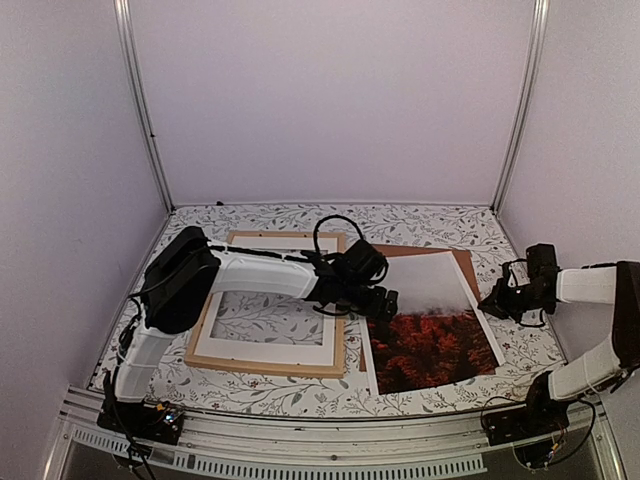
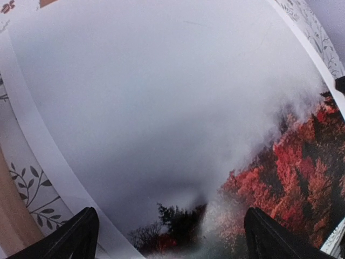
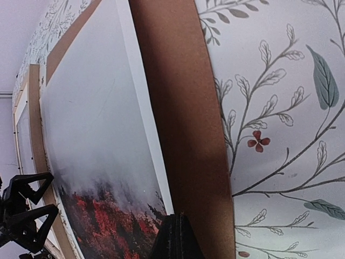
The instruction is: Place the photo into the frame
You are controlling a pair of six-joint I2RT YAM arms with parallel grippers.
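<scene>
Black fingertips (image 2: 75, 237) of your left gripper (image 2: 170, 216) fill the foreground of the wrist view. They are spread wide and clasp nothing, poised over the photo (image 1: 430, 320) near its 9 o'clock edge. You cannot tell whether they touch the print.

Your right gripper (image 1: 492, 300) sits at the photo's 3 o'clock edge with its jaws pressed fully together. Seen from its own wrist camera, the tips meet where the print's white border gives way to the brown backing board (image 3: 178, 108). Whether they pinch that edge cannot be told.

The photo lies flat on the board and outside the frame (image 1: 265, 367). Its misty grey half points to 12 o'clock and its red foliage to 6 o'clock.

The frame lies just beside it at 9 o'clock on the leaf-patterned tablecloth (image 1: 300, 215), with a white mat (image 1: 262, 350) resting inside. Your left arm (image 1: 260, 272) reaches across the frame toward 3 o'clock.
</scene>
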